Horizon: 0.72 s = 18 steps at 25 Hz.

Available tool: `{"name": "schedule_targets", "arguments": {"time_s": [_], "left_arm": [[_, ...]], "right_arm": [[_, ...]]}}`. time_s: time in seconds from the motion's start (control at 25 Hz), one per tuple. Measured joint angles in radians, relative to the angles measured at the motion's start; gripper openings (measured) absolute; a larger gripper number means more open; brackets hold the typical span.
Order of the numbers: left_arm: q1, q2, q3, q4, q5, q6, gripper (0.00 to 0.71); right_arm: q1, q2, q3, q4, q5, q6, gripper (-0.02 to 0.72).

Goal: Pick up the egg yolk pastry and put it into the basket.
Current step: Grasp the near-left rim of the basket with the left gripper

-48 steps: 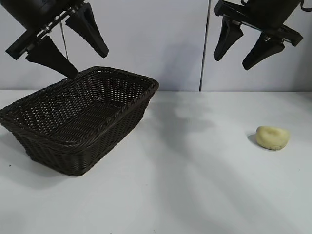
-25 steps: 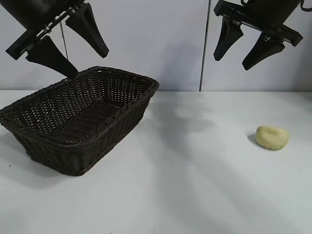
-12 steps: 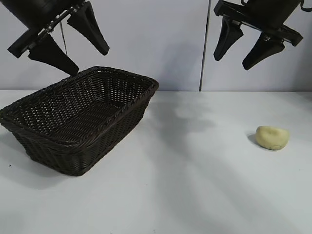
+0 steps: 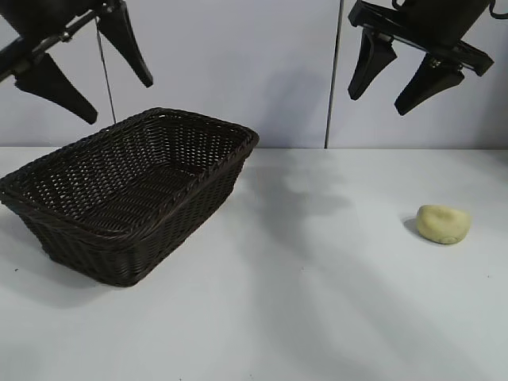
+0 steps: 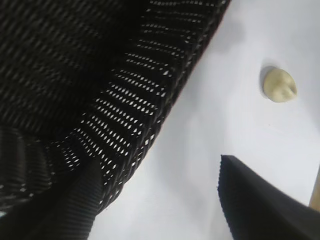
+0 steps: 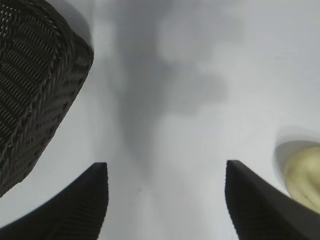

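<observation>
White tabletop [image 4: 317,317] and pale wall fill the exterior view: the egg yolk pastry [image 4: 444,224] lies untouched near the right edge, well apart from the basket [image 4: 127,198] at the left. Both the left gripper [image 4: 79,67] and right gripper [image 4: 403,75] hang high, jaws wide and empty.

Left wrist view: basket wall [image 5: 125,125] close, pastry [image 5: 279,85] far off.

Right wrist view: pastry [image 6: 305,175] beside one fingertip [image 6: 260,205]. Nothing is picked up yet; the right gripper probably must descend over the pastry.

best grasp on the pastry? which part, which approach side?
Probably from straight above, fingers across the narrow middle of the pastry. It lies low and rounded on the bare table, longer than it is deep, dent up, so a side approach has little to catch. The open right gripper hangs nearest; the basket is far off.
</observation>
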Motion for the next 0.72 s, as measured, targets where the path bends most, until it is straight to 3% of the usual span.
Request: {"name": "schedule_targets", "arguments": {"time_s": [0.44, 0.72], "left_arm": [[0.0, -0.044, 0.274, 0.019, -0.242, -0.272, 0.477], [0.0, -0.049, 0.363, 0.057, -0.368, -0.361, 0.477]], "right_arm": [[0.0, 0.0, 0.0, -0.004, 0.001, 0.0, 0.486], [0.0, 0.0, 0.0, -0.004, 0.003, 0.0, 0.486]]}}
